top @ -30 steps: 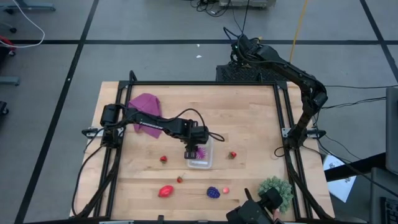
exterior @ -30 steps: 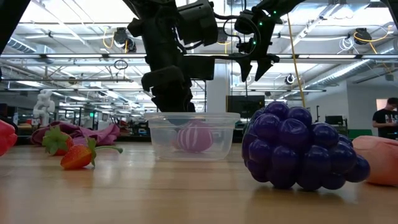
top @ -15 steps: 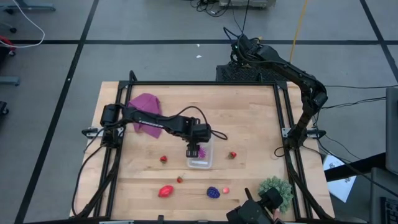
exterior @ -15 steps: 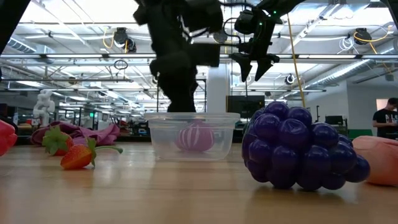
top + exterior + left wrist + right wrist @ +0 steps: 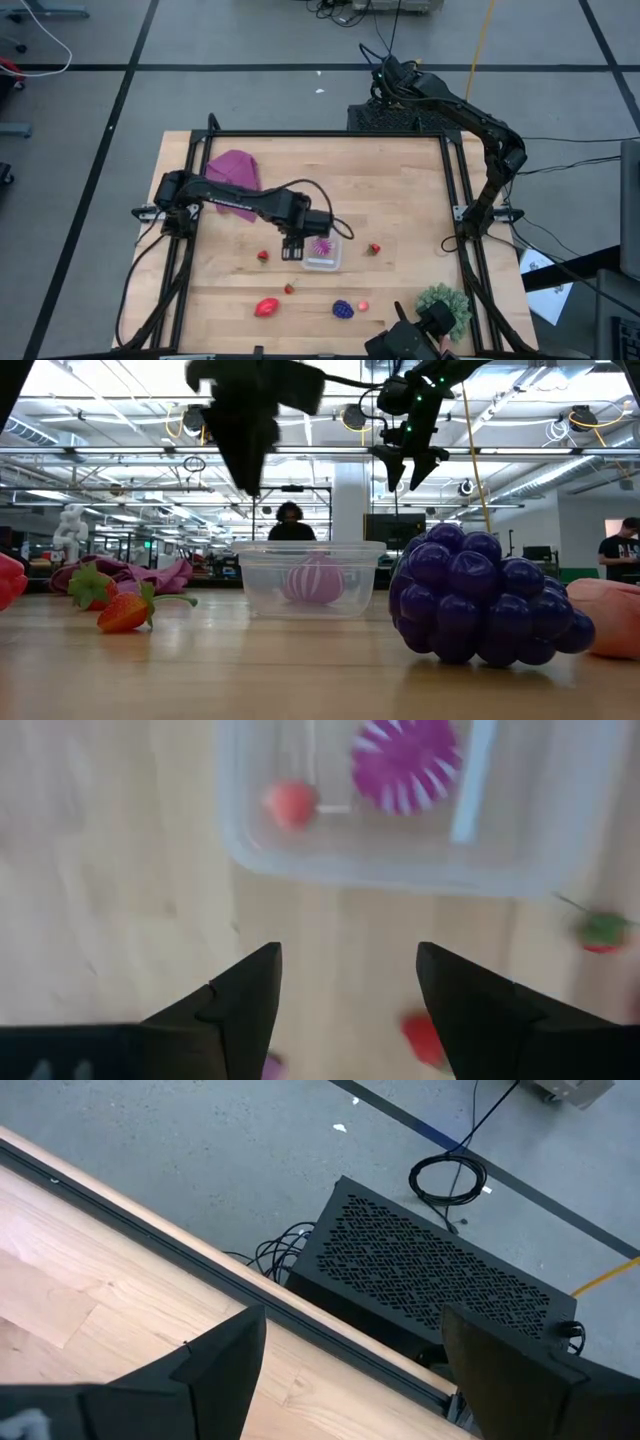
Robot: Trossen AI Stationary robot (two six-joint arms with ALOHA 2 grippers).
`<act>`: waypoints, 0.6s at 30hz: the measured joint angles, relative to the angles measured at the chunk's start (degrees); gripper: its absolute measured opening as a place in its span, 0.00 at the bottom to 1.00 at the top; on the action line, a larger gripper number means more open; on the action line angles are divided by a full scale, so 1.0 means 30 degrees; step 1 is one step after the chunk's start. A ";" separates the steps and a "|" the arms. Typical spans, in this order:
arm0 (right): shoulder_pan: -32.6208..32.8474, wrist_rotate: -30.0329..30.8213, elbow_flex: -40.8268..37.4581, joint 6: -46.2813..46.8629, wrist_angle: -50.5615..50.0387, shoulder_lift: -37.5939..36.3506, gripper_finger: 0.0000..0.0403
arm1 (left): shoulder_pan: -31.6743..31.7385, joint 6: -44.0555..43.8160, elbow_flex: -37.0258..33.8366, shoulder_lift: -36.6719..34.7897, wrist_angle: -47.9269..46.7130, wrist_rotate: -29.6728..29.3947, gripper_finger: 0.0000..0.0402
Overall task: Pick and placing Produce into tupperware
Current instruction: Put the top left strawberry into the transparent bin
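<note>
Nearest the low camera: a dark purple fruit (image 5: 485, 595) and red berries (image 5: 125, 610) on the worktop (image 5: 400, 200). Mid-worktop: the clear tupperware (image 5: 322, 255) holding a spiky magenta fruit (image 5: 405, 763) and one berry (image 5: 291, 802). Left gripper (image 5: 345, 995) beside the tub, fingers apart, empty. Far edge: right gripper (image 5: 408, 468) raised, wide, empty.

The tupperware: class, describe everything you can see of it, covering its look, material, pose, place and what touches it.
The tupperware is a small, clear, rectangular plastic tub with rounded corners and a rim lip. It has no lid and sits upright on the wooden table, near the middle. Inside lie a spiky magenta fruit and a small red berry. The left gripper hangs beside it with jaws open, not touching it.
</note>
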 joint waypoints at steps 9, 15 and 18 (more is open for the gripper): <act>0.0000 0.0000 0.0000 -0.0002 -0.0977 0.0000 0.73 | -0.2842 -0.5763 -0.0045 -0.0650 -0.0353 0.0115 0.60; 0.0000 0.0000 0.0000 0.0527 -0.2694 0.0000 0.73 | -0.3892 -0.9553 -0.1613 -0.0632 0.0215 0.0115 0.60; 0.0000 0.0000 0.0000 0.0704 -0.3433 0.0000 0.73 | -0.4236 -1.0989 -0.2729 -0.0621 0.0224 0.0088 0.60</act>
